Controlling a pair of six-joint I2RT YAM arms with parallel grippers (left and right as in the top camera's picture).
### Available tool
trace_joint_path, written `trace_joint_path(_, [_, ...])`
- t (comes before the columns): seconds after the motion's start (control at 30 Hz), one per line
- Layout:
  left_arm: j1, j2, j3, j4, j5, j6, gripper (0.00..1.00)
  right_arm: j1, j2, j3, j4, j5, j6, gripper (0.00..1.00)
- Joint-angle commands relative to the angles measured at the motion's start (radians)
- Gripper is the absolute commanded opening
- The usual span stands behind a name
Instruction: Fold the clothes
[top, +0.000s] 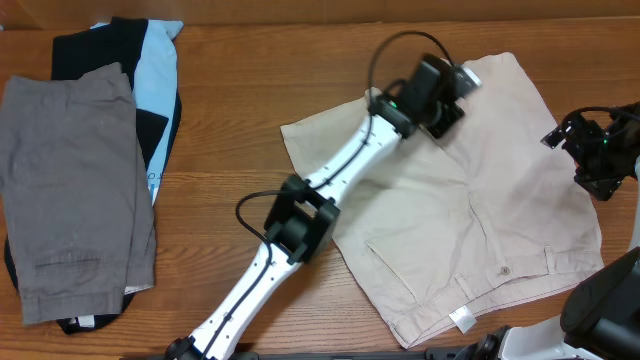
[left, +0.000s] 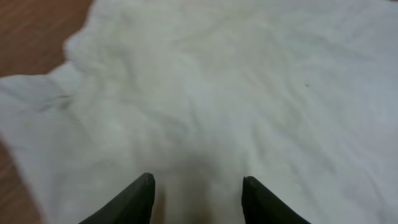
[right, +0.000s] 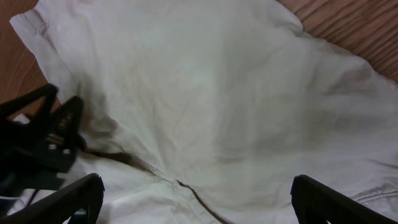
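The cream shorts (top: 470, 215) lie spread flat at the right of the table, waistband toward the front with a small white label (top: 461, 319). My left gripper (top: 452, 97) hovers over the far leg of the shorts, open and empty; its wrist view shows pale cloth (left: 217, 93) between the fingers (left: 198, 199). My right gripper (top: 572, 140) is open wide just off the shorts' right edge; its wrist view shows the cloth (right: 236, 99) between the fingertips (right: 196, 196) and the crotch seam (right: 186, 186).
Grey shorts (top: 70, 190) lie on a black and light-blue garment (top: 150, 80) at the left of the table. Bare wood (top: 240, 150) lies between the two piles. The left arm (top: 300, 215) stretches across the cream shorts' left part.
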Motion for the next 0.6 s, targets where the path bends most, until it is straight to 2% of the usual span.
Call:
trace_joint_path(0.0, [-0.005,0.058,-0.028,0.016,-0.095,0.025,0.49,0.0,-0.021,0.023,0.003,-0.016,-0.004,1.0])
trace_joint_path(0.2, [-0.016,0.094,-0.036,0.038,-0.151,0.026,0.51,0.0,-0.021,0.023,0.003,-0.016,-0.004,1.0])
trace_joint_path(0.27, [-0.016,0.105,-0.036,0.066,-0.204,0.048,0.56,0.0,-0.021,0.023,0.0,-0.016,-0.004,1.0])
trace_joint_path(0.4, [-0.001,0.122,-0.036,0.082,-0.274,0.283,0.55,0.0,-0.021,0.023,-0.011,-0.017,-0.004,1.0])
trace_joint_path(0.57, [0.045,0.123,-0.037,0.028,-0.268,0.407,0.55,0.0,-0.021,0.023,-0.011,-0.054,-0.004,1.0])
